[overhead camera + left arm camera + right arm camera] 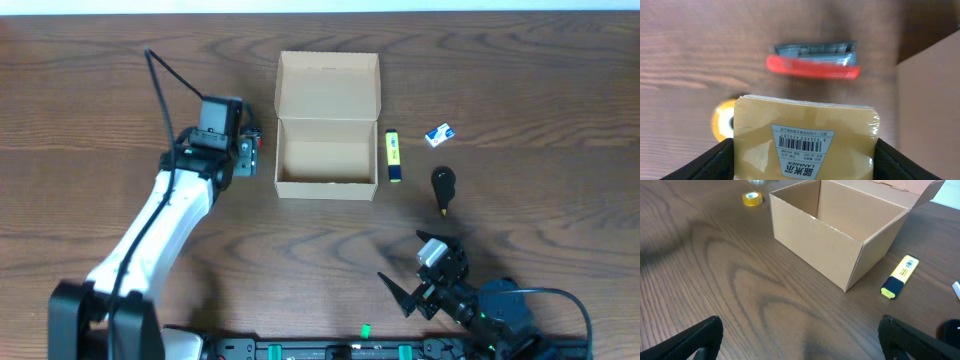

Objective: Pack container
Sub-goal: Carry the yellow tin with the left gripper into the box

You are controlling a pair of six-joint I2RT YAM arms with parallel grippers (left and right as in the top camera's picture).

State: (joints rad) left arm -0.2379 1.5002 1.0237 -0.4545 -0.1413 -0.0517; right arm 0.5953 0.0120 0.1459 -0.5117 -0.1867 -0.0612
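Observation:
The tan cardboard container stands open at the table's middle, its flap lid folded back; it looks empty. It also shows in the right wrist view and as a wall at the right edge of the left wrist view. My left gripper is just left of the container and is shut on a small yellow square pad with a barcode label. My right gripper is open and empty near the front edge, right of the middle; its fingers hang over bare wood.
A red and grey stapler-like tool and a yellow tape roll lie under the left gripper. A yellow highlighter lies right of the container. A small white and blue item and a black item lie further right.

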